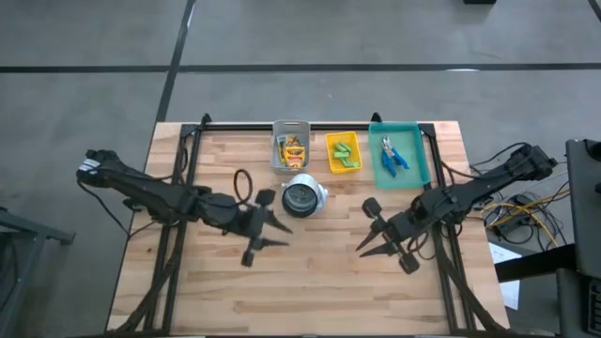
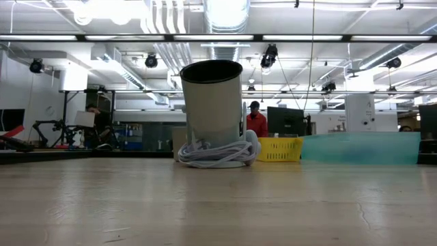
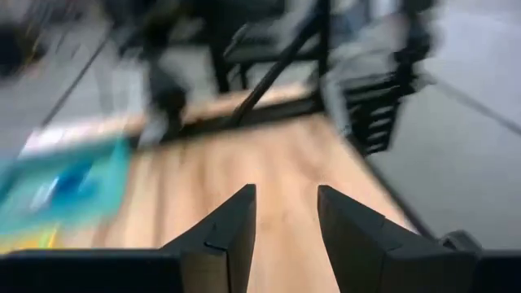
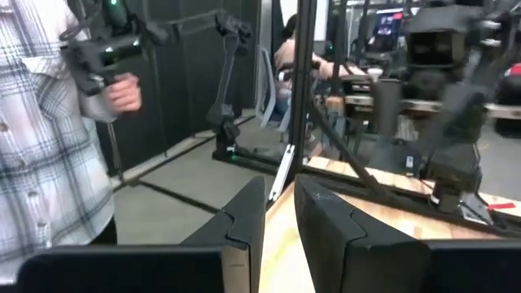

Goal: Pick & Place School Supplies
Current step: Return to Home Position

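Observation:
At the table's far edge stand three holders. A grey bin (image 1: 291, 150) contains yellow-and-green crayon boxes (image 1: 293, 148). A yellow bin (image 1: 343, 152) has light-green sticks (image 1: 344, 155) in it. On a teal tray (image 1: 399, 155) lie blue-handled scissors (image 1: 392, 156). My left gripper (image 1: 285, 235) hovers over mid-table, open, with nothing between its fingers (image 3: 232, 224). My right gripper (image 1: 362, 248) hovers right of centre and faces the left one. Its fingers (image 4: 244, 212) stand a narrow gap apart around nothing. Neither gripper shows in the low view.
A round container (image 1: 302, 197) with a white cord coiled at its foot (image 2: 217, 156) stands mid-table, between the grippers and the bins. A black cable loop (image 1: 242, 183) lies left of it. A person in a plaid shirt (image 4: 41, 138) stands off the table's near side.

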{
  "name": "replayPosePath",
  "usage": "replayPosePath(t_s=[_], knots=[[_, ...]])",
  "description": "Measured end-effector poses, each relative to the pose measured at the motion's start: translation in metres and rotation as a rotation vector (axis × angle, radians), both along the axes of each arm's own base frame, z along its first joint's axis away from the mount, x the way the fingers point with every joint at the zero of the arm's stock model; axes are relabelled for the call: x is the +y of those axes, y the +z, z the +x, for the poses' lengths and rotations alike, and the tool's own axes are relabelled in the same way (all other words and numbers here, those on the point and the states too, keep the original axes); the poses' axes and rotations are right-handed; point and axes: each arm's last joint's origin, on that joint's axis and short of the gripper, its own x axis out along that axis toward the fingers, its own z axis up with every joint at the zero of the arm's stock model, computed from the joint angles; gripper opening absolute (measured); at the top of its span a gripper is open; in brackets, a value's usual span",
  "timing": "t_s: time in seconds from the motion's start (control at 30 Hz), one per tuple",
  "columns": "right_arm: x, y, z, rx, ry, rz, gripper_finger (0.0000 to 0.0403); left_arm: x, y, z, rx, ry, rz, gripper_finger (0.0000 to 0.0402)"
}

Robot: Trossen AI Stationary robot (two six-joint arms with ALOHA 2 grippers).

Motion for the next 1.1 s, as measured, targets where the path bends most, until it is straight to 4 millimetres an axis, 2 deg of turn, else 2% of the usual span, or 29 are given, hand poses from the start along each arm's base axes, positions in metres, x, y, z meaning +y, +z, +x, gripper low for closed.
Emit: replayPosePath(t_s=[0.13, 0.23, 0.33, 0.4, 0.5, 0.7, 0.97, 1.1], knots=[[-0.002, -0.021, 0.010, -0.007, -0.025, 0.011, 0.0068, -0.003, -0.011, 0.000, -0.185, -0.159, 0.047, 0.0138], [-0.008, -0.042, 0.010, -0.002, -0.048, 0.047, 0.0068, 0.004, -0.023, -0.011, -0.216, -0.158, 0.058, 0.0138], [-0.016, -0.056, -0.003, -0.015, -0.060, 0.107, 0.0068, 0.014, -0.040, -0.026, -0.197, -0.131, 0.055, 0.0138], [-0.022, -0.060, -0.015, -0.028, -0.064, 0.138, 0.0068, 0.022, -0.042, -0.039, -0.244, -0.114, 0.055, 0.0138], [-0.033, -0.060, -0.038, -0.070, -0.072, 0.181, 0.0068, 0.034, -0.042, -0.062, -0.320, -0.090, 0.073, 0.0138], [-0.050, -0.063, -0.080, -0.121, -0.124, 0.271, 0.0068, 0.049, -0.056, -0.101, -0.386, -0.059, 0.042, 0.0138], [-0.066, -0.056, -0.123, -0.285, -0.148, 0.241, 0.0068, 0.056, -0.065, -0.130, -0.498, -0.052, 0.109, 0.0138], [-0.075, -0.052, -0.144, -0.252, -0.196, 0.284, 0.0068, 0.058, -0.074, -0.139, -0.526, -0.048, 0.127, 0.0138]])
